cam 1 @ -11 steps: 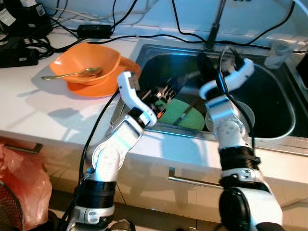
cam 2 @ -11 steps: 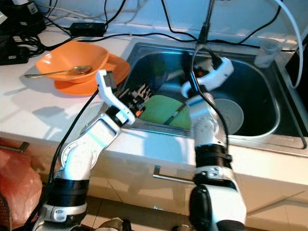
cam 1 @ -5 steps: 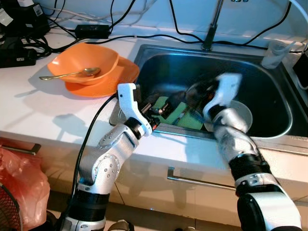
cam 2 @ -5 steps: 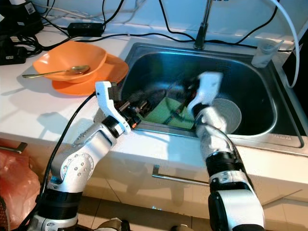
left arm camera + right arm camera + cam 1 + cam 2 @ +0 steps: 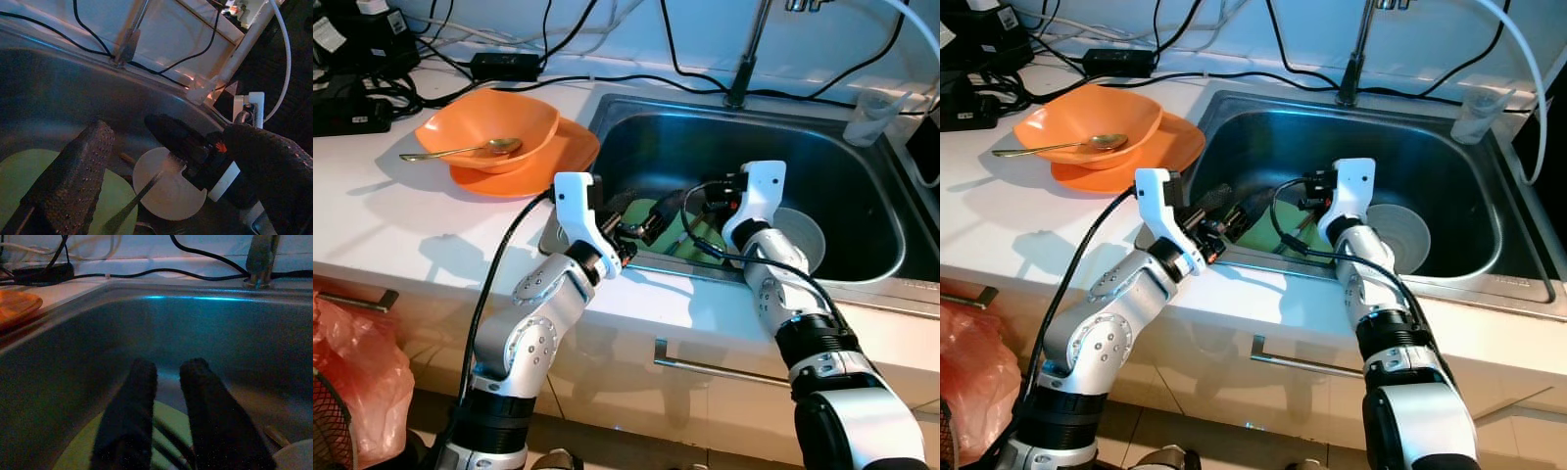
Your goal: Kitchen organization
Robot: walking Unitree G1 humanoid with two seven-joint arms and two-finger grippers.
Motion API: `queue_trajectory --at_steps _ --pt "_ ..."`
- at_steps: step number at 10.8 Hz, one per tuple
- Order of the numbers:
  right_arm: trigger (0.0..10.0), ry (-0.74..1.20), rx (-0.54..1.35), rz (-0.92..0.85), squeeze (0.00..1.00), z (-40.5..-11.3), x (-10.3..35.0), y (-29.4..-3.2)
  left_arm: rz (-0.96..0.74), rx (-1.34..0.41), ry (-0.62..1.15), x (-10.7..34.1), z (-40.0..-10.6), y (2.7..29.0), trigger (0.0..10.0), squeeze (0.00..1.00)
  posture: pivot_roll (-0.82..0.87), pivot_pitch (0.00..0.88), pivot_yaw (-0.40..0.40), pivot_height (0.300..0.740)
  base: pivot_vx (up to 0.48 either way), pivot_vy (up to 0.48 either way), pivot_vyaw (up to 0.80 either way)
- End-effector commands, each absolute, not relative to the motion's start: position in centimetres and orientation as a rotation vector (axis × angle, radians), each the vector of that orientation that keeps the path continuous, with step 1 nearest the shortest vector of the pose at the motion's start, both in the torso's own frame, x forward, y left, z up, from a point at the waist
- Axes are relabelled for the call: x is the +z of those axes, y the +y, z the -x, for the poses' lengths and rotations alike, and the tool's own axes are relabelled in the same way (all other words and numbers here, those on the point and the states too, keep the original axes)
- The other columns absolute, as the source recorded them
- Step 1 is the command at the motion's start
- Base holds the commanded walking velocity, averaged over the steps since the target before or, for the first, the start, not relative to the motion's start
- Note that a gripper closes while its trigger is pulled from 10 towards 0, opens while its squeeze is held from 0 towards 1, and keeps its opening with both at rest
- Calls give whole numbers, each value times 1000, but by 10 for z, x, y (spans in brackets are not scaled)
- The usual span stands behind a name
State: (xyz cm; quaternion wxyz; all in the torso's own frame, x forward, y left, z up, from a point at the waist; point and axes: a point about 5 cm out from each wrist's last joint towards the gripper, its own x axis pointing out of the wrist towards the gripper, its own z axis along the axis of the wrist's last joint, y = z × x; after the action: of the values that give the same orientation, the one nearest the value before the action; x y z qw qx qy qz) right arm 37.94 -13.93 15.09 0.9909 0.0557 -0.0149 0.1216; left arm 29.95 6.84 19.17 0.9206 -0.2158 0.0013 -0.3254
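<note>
Sink point(image 5: 862, 171), centre of the frame — both arms bent over its near edge; left gripper point(image 5: 641, 217) spread apart, right gripper point(image 5: 168, 406) nearly closed, empty, above the green plate point(image 5: 677, 220).

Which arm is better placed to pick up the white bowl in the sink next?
Probably the right. The right tool hangs inside the sink, beside the white bowl. The left tool sits farther off by the sink's near-left rim, above the green plate.
</note>
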Motion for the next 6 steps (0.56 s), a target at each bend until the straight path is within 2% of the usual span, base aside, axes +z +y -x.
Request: queue_trajectory --at_steps 1,6 --pt "10000 -12 252 -116 1000 -378 144 -138 426 -684 -15 194 -297 66 10000 0 18 83 -34 740 0 0 0" --pt "10000 -34 283 -109 1000 -379 149 -131 395 -634 -45 198 -304 76 10000 0 51 70 -49 740 0 0 0"
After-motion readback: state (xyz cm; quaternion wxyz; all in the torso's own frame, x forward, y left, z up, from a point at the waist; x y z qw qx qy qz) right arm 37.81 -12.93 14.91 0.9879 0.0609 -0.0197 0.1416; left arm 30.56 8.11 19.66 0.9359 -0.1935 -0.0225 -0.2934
